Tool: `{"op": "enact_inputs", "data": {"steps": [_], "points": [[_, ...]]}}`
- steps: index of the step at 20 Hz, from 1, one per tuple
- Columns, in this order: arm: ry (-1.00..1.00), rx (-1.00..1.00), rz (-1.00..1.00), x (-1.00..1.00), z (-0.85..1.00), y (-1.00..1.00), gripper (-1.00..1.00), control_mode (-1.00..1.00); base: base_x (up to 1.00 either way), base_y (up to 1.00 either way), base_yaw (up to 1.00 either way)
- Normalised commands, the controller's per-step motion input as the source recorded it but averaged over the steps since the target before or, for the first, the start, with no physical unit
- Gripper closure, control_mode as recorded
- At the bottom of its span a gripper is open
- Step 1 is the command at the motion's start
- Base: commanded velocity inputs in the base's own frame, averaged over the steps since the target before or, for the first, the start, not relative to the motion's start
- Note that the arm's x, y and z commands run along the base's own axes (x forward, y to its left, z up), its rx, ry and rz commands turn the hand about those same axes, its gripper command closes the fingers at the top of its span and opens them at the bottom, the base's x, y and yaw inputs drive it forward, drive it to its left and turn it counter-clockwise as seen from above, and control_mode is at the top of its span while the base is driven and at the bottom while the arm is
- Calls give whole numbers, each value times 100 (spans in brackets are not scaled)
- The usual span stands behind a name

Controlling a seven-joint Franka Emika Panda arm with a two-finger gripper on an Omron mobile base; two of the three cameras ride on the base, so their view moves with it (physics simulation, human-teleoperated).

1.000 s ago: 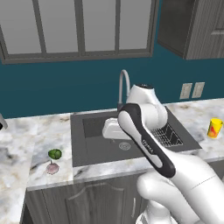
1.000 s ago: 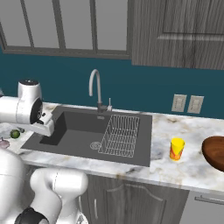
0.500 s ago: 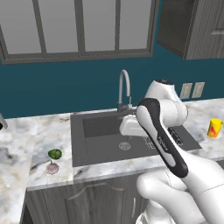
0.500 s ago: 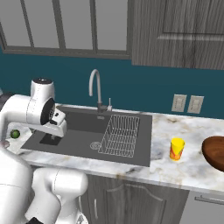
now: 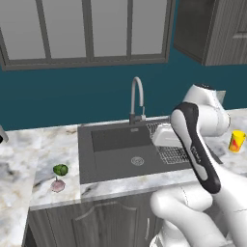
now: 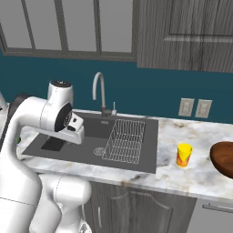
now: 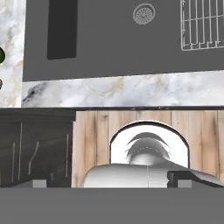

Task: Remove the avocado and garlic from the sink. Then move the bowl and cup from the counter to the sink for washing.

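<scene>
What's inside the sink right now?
The sink holds a wire rack and round drain, no food or dishes visible. The arm hides part of the basin in both base views.

Wall (image 6: 150, 93) behind the counter is dark teal. Grey-framed frosted glass panels (image 5: 87, 29) run across the top, with dark wood-grain upper cabinets (image 6: 186, 32) to their right. Double outlet plates (image 6: 194, 108) sit on the wall right of the basin. Countertop (image 6: 191, 136) is white-grey marble. Base cabinets (image 5: 96, 219) below are dark grey with curved door trim. Floor (image 7: 94, 135) is light wood plank, seen from the hand view. Lighting is even, no hard shadows.
</scene>
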Motion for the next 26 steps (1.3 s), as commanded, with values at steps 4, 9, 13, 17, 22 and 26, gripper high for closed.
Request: {"op": "enact_inputs", "data": {"steps": [4,9,13,17,22,26], "points": [[0,0,0,-5,11,-56,-100,-100,0,0,0],[1,0,0,-4,10,-57,-100,-100,0,0,0],[1,-1,0,0,8,-55,-100,-100,0,0,0],[2,-1,0,0,7,-54,-100,-100,0,0,0],[3,-3,0,0,5,-50,-100,-100,0,0,0],[1,-5,0,2,1,-46,-100,-100,0,0,0]]}}
